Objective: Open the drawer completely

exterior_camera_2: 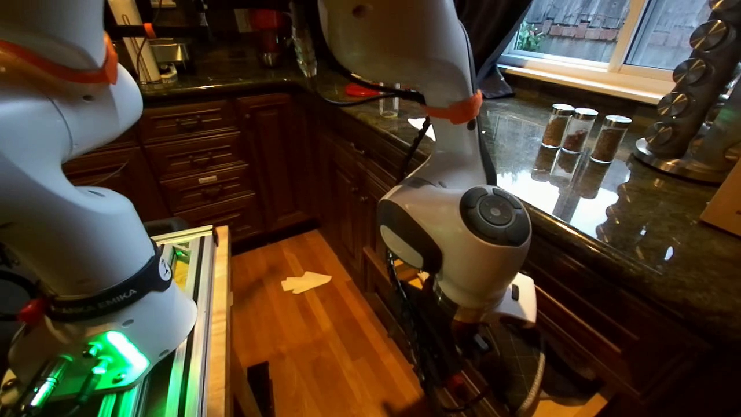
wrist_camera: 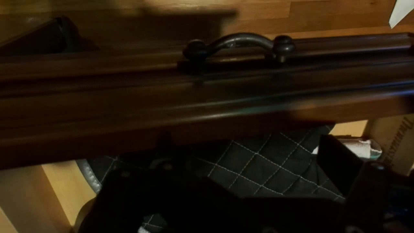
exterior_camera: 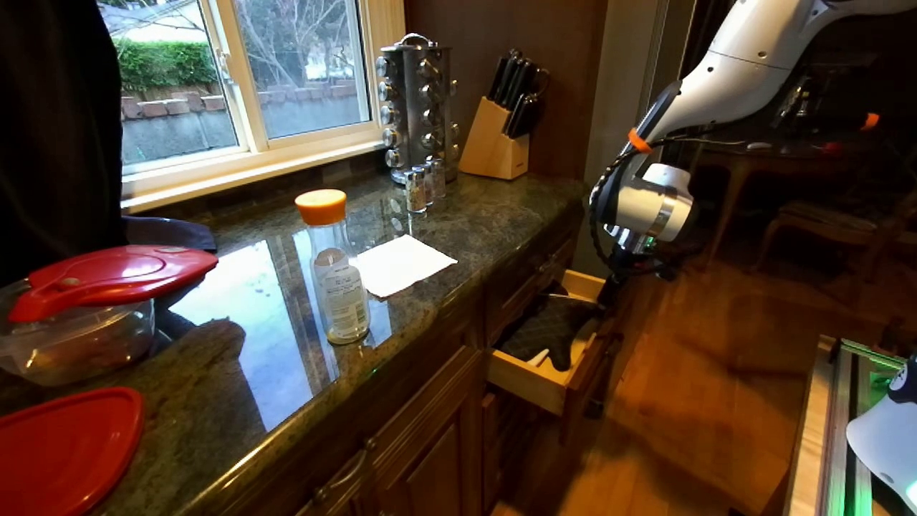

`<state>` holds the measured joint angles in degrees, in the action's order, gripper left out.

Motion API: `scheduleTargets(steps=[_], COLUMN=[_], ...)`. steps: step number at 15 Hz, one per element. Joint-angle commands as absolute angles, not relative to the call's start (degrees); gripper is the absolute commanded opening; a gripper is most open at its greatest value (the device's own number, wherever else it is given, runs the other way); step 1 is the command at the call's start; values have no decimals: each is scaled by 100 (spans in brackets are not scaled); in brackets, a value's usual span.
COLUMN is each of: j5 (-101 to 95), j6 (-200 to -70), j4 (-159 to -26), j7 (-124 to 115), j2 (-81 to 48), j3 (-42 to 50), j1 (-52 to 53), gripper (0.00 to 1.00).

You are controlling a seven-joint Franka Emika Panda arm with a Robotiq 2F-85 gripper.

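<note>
Two fingers [wrist_camera: 339, 165] of the gripper [wrist_camera: 245, 147] are held apart near the inner face of the front [wrist_camera: 194, 108], probably so that the drawer [exterior_camera: 526, 382] can be pushed outward.

1. Gripper [wrist_camera: 245, 137] at the front end of the drawer [exterior_camera: 526, 383]. Fingers [wrist_camera: 339, 165] spread wide apart.
2. Fingers over or inside the drawer, touching it or not: can't tell, gripper mostly a dark silhouette in wrist view.
3. Wrist [exterior_camera: 655, 204] higher than the drawer, gripper hanging below it, aimed down, in both exterior views.
4. Forearm [exterior_camera: 723, 93] slopes down to wrist from well above the drawer.
5. Base [exterior_camera_2: 142, 315] upright, well apart from the drawer, green light [exterior_camera_2: 127, 350] lit.
</note>
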<state>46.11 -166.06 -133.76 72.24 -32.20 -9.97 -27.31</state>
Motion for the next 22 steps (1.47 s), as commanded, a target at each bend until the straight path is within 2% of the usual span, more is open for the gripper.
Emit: scheduleTargets(steps=[1,8,14,22], j5=[4320,3615,1905,796], j6=[-16600,-16345,-15890,-14989], j4=[-13247,-13506,-13751,-13886], j7=[7025,6154,4407,3296], j2=[-3495,-3407,-3165,-2862], j3=[-687,214,297,444], j1=[-2527,-1722,-1832,-1843], gripper=[100,100,100,100])
